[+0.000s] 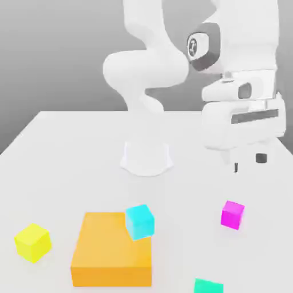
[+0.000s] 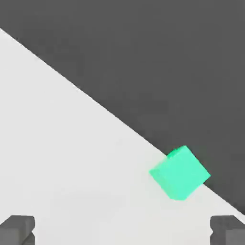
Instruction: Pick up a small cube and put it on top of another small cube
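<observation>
Magenta cube [image 1: 232, 214] loose on white table [image 1: 68, 149], apart from cyan cube [image 1: 140, 221]

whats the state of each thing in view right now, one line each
gripper: open, empty, hanging above the table
magenta cube: on the table, free, not gripped
cyan cube: at the orange block's far corner, nothing on top
orange block: flat on the table
yellow cube: on the table, alone
teal-green cube: at the table's edge
</observation>
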Robot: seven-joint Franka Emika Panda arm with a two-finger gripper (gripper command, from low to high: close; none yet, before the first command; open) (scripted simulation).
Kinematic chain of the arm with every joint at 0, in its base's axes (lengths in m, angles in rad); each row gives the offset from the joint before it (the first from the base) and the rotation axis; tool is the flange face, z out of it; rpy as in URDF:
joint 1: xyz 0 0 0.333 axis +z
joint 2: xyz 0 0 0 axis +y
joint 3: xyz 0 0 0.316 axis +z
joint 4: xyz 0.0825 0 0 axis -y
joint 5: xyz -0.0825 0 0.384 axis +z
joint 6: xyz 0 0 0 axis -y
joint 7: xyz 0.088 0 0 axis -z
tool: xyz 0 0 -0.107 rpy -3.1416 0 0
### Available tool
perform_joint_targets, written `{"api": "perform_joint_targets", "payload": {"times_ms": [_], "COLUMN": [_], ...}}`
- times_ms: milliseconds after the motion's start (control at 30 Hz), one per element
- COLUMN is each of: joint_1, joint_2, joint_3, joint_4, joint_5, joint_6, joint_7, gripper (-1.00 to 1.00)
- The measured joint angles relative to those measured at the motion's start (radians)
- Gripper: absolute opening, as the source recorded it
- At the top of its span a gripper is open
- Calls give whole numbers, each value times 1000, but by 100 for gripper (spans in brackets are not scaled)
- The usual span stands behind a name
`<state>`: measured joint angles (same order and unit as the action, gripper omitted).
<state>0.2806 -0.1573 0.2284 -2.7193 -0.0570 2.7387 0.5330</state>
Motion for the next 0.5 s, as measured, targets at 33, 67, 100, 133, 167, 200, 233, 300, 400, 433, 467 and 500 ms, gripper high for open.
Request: {"api": "perform_joint_targets", "payload": {"times_ms": [33,67,100,133,167,200,233,300,400,433,467,500], "joint_1": [16,33,68,78,98,99,113,148,223,255,271,271], "joint_2": [37,73,108,144,177,210,242,306,401,433,450,450], "joint_3": [13,27,40,53,58,50,31,-19,-113,-149,-167,-167], "joint_4": [-24,-48,-72,-96,-106,-108,-106,-95,-76,-71,-67,-67], "joint_5": [2,5,10,18,10,-9,-31,-91,-168,-182,-190,-190], "joint_6": [25,51,76,101,126,150,175,224,299,325,338,338], "joint_7": [-19,-39,-60,-83,-87,-77,-63,-20,36,47,53,53], "gripper": [0,0,0,0,0,0,0,0,0,0,-100,-100]}}
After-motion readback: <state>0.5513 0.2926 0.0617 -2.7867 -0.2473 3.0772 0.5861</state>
